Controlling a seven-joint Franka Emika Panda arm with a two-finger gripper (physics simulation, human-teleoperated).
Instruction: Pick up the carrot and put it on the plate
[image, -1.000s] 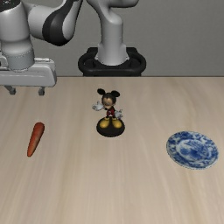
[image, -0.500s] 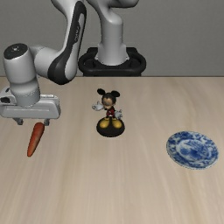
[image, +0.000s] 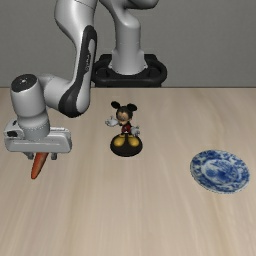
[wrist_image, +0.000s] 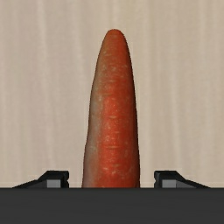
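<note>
Carrot: tapered orange carrot (image: 37, 168) (wrist_image: 112, 105), at the exterior view's left of the red-and-black Mickey Mouse figurine (image: 125, 128);
Claw: our gripper (image: 38, 158) (wrist_image: 112, 179) straddles it, fingers spread (touching neither side)

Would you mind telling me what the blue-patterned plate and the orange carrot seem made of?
The blue-and-white round plate looks like glazed ceramic, judging by its painted pattern. The orange tapered carrot looks organic and matte, with faint ridges across its skin.
</note>
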